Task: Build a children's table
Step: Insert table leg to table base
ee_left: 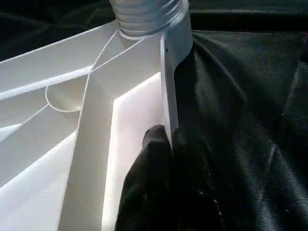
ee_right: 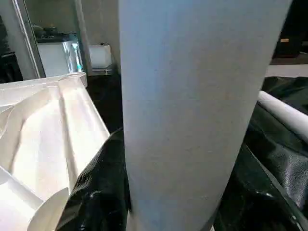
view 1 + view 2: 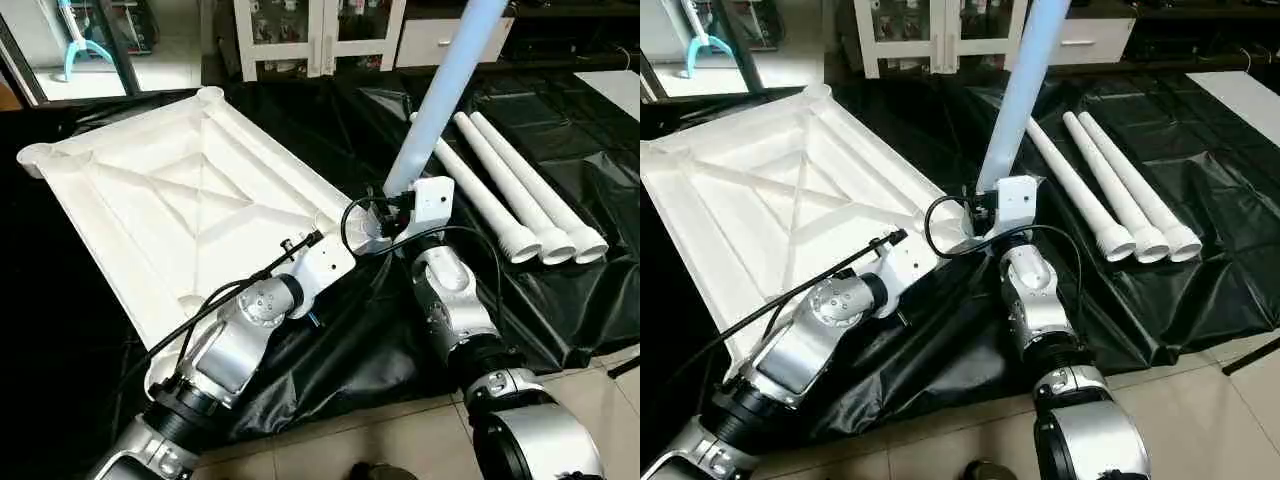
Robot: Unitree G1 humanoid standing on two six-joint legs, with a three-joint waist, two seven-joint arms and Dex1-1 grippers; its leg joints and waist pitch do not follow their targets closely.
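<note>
Tabletop point(image 3: 170, 210) is lying ribs-up on the black sheet point(image 3: 560, 180). Left hand point(image 1: 161, 144) is pinching its rim, closed on the edge near the corner socket point(image 1: 175, 38). Right hand point(image 3: 400, 215) is gripping a leg point(image 3: 440, 90), seating it upright in that socket. Three spare legs point(image 3: 520, 195) are lying nearby. Risk: the leg is leaning, so it could be jamming or cross-threading; the tabletop could be sliding on the slick sheet.

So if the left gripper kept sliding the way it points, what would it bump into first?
Probably the leg standing in the corner socket. The left gripper pinches the tabletop rim, pointing along it.
</note>
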